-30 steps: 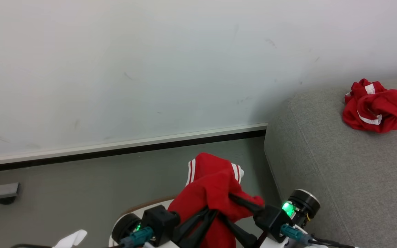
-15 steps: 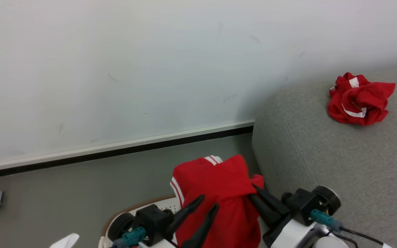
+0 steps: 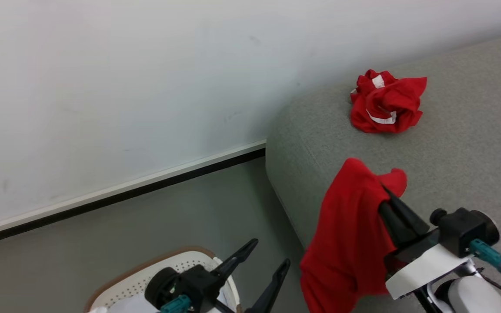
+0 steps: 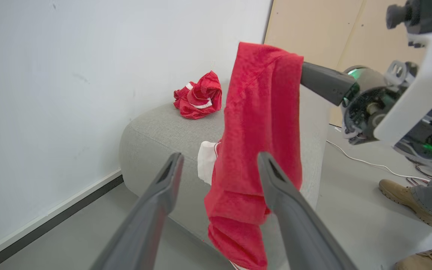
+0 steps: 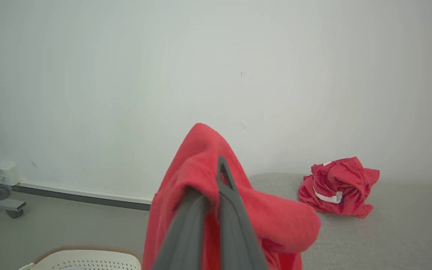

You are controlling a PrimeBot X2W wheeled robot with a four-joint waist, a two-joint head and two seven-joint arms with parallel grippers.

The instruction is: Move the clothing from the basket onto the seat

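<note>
My right gripper is shut on a red garment that hangs from its fingers over the front left edge of the grey seat. From the right wrist the same garment drapes over the closed fingers. A second crumpled red garment with white trim lies on the seat near the wall. My left gripper stands open and empty above the white basket with its brown rim. In the left wrist view the hanging garment is beyond the open fingers.
A white wall with a dark skirting strip runs behind the grey floor. A person's tan shoes and a white cable lie on the floor past the seat. A chair base stands by the wall.
The camera swung right. My right gripper carried the red garment from above the basket over to the seat's edge. The left gripper, open half a second ago, stays open at the basket.
</note>
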